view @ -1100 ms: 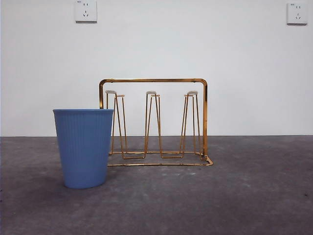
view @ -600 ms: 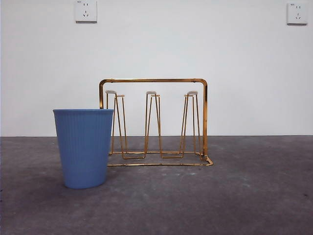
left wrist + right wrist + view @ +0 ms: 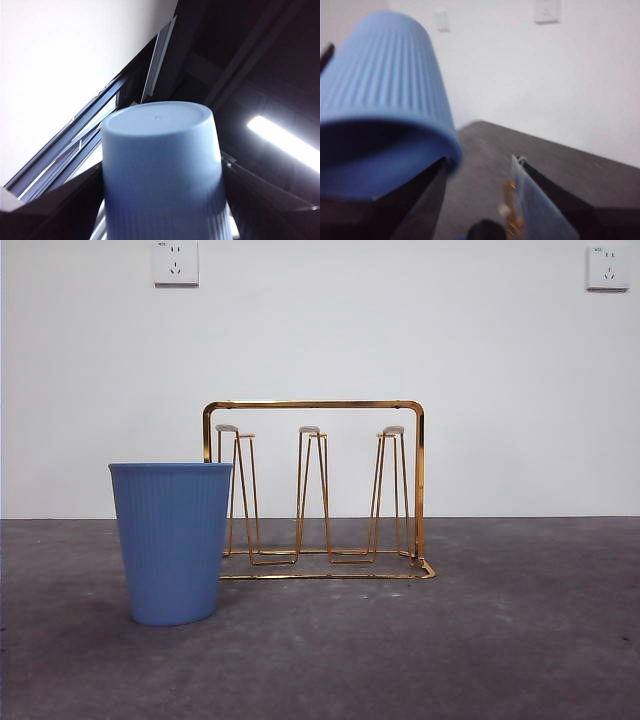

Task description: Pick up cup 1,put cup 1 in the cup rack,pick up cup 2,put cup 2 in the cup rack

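Gripping blue cup [image 3: 161,170], left pincer [image 3: 160,210] (blurry, likely clamped)

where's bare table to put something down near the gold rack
Right of the gold wire cup rack, the grey table is bare to the picture's edge; so is the strip in front. All three upright prongs are free. Crowded: the rack's left end, where the blue ribbed cup stands. The left gripper holds a second blue cup.
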